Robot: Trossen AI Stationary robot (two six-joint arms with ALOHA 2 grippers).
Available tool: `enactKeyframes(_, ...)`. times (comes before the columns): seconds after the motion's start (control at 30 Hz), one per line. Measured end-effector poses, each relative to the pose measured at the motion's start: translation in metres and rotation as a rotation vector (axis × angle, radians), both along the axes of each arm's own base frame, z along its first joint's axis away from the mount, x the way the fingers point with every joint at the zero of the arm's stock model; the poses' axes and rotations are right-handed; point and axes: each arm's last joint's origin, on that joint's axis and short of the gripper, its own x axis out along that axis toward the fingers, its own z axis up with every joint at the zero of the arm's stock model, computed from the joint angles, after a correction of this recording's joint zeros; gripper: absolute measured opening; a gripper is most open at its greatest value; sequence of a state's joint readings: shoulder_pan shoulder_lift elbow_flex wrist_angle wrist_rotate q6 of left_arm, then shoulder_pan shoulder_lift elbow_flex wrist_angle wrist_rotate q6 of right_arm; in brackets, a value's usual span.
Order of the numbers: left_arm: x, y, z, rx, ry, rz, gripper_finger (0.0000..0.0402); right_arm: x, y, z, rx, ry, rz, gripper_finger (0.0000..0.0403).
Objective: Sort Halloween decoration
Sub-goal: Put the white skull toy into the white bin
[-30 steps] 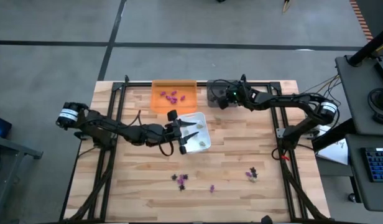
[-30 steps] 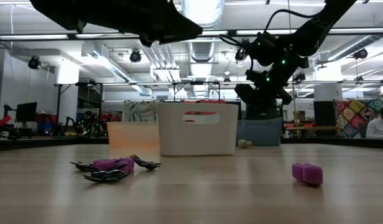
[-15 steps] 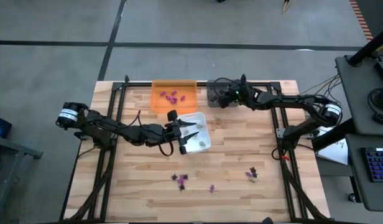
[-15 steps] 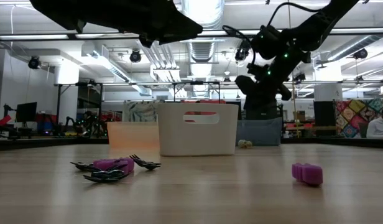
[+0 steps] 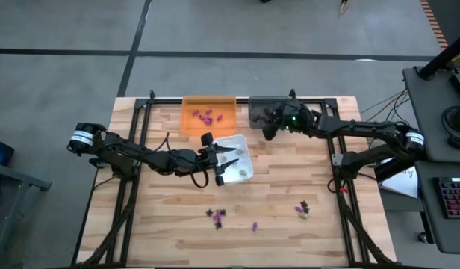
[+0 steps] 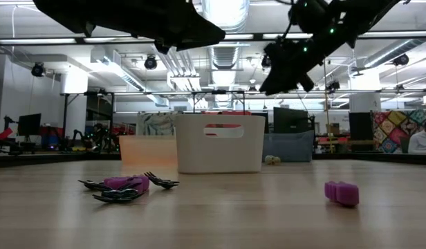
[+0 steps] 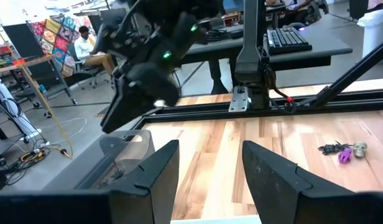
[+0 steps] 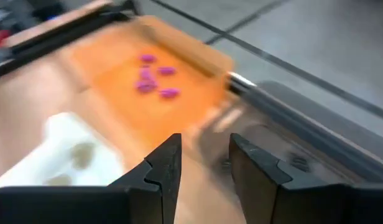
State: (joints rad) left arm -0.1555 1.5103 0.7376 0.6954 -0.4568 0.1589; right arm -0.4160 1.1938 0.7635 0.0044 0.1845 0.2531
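Purple decoration pieces (image 5: 207, 115) lie in the orange tray (image 5: 191, 123). Pale beige ones (image 5: 245, 172) lie in the white tray (image 5: 237, 140). A few dark pieces (image 8: 297, 163) show in the grey tray (image 5: 255, 105). Loose purple and black pieces (image 5: 217, 216) (image 5: 302, 209) rest on the table near its front edge. My left gripper (image 5: 228, 157) hovers open over the white tray, nothing between its fingers (image 7: 155, 168). My right gripper (image 5: 266, 128) hangs open and empty above the near edge of the grey tray, high above the table in the low view (image 6: 272, 76).
The orange and grey trays stand side by side at the table's far middle, the white tray just in front of them. A small beige piece (image 6: 272, 160) lies on the table beside the grey tray. Black frame rails (image 5: 336, 161) run along both table sides. A person (image 7: 92, 46) sits in the room beyond the table.
My right gripper has risen from low over the grey tray to well above it, tipping as it rose, and has drawn a little toward the table's near edge. My left arm has kept still.
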Motion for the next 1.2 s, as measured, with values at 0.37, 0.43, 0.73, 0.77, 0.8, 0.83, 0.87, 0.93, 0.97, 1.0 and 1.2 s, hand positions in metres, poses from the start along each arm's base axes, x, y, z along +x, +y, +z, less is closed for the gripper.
enactKeyframes(0.37,-0.001,-0.007,0.0,-0.032,-0.009,-0.018,0.016,0.007,0.063,0.007,-0.102,-0.157,0.269,0.0109)
enactKeyframes(0.43,-0.001,-0.009,0.0,-0.032,-0.009,-0.026,0.016,0.005,0.071,0.004,-0.125,-0.18,0.302,0.0109)
enactKeyframes(0.73,0.0,-0.013,0.003,-0.038,-0.019,-0.039,0.016,-0.007,0.084,-0.023,-0.248,-0.269,0.38,0.0107)
enactKeyframes(0.77,0.0,-0.014,0.004,-0.039,-0.021,-0.041,0.016,-0.01,0.085,-0.027,-0.259,-0.281,0.387,0.0105)
enactKeyframes(0.8,0.0,-0.014,0.005,-0.039,-0.023,-0.043,0.016,-0.013,0.085,-0.031,-0.27,-0.292,0.4,0.0104)
enactKeyframes(0.83,0.0,-0.015,0.005,-0.039,-0.024,-0.044,0.016,-0.016,0.086,-0.036,-0.284,-0.3,0.411,0.0102)
enactKeyframes(0.87,0.0,-0.015,0.005,-0.04,-0.025,-0.044,0.016,-0.019,0.086,-0.04,-0.29,-0.31,0.421,0.01)
enactKeyframes(0.93,0.001,-0.015,0.006,-0.04,-0.026,-0.045,0.016,-0.025,0.087,-0.048,-0.3,-0.325,0.426,0.0097)
enactKeyframes(0.97,0.001,-0.015,0.006,-0.04,-0.026,-0.045,0.016,-0.029,0.087,-0.053,-0.305,-0.319,0.427,0.0095)
enactKeyframes(1.0,0.001,-0.015,0.006,-0.04,-0.027,-0.045,0.016,-0.032,0.088,-0.059,-0.304,-0.308,0.429,0.0093)
enactKeyframes(1.2,0.001,-0.015,0.006,-0.04,-0.028,-0.045,0.016,-0.051,0.09,-0.085,-0.296,-0.248,0.439,0.0085)
